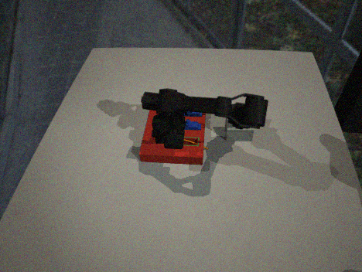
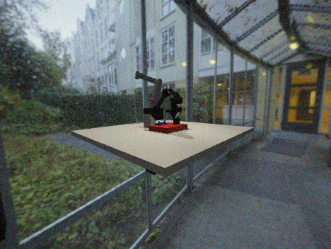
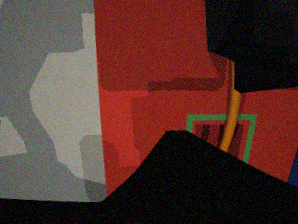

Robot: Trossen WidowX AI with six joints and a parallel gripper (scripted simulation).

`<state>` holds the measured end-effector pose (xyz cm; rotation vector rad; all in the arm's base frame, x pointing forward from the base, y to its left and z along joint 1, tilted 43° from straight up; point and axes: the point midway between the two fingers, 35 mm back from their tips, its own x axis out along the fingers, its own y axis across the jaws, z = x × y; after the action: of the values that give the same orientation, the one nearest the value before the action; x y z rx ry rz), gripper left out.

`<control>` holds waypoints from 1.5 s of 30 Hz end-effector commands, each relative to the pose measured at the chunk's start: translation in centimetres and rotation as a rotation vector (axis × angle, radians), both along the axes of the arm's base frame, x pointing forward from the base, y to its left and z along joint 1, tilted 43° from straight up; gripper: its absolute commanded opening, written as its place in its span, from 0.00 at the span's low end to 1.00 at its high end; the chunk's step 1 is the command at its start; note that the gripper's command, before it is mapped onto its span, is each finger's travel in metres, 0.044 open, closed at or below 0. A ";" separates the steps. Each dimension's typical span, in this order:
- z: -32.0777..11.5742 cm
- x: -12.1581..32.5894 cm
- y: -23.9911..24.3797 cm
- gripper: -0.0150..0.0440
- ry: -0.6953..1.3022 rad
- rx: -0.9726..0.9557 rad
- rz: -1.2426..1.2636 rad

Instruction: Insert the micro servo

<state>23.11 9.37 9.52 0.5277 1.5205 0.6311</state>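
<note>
Pincer (image 1: pixel 174 142) (image 2: pixel 175 114) (image 3: pixel 174 140) pressed together, nothing pinched; contact with servo cannot be told. Servo (image 1: pixel 158 134) (image 2: pixel 176 121) (image 3: pixel 257 42) sits on deck (image 1: pixel 170 158) (image 2: pixel 167 129) (image 3: pixel 155 45), beside marked pocket (image 1: pixel 195 144) (image 3: pixel 205 135), outside it. Cable (image 1: pixel 189 141) (image 3: pixel 232 117) crosses pocket. Insertion outstanding: grasp, align shaft up, seat ears flat, lay cable in notch, release, withdraw. Progress judged early.

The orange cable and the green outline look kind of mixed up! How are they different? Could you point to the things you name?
The cable (image 1: pixel 189 141) (image 3: pixel 234 107) is orange, while the outline (image 1: pixel 199 141) (image 3: pixel 207 117) is green. The cable bends in a curve, but the outline has straight sides and corners. The cable's end pokes past the edge of the red deck (image 1: pixel 172 158) (image 2: pixel 167 129) (image 3: pixel 150 40); the outline stays on it. Both are thin, and the cable crosses over the outline.
</note>
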 end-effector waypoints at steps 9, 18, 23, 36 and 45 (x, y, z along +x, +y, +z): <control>-1.6 -0.1 1.3 0.25 0.006 0.007 0.003; -2.6 -0.3 2.3 0.25 0.006 0.008 0.003; -3.0 -0.3 2.7 0.25 0.006 0.009 0.004; -4.2 0.0 1.4 0.25 0.006 0.004 0.003; -5.2 0.2 0.3 0.25 0.005 0.001 0.002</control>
<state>23.27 10.22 4.95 0.5335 1.5206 0.6356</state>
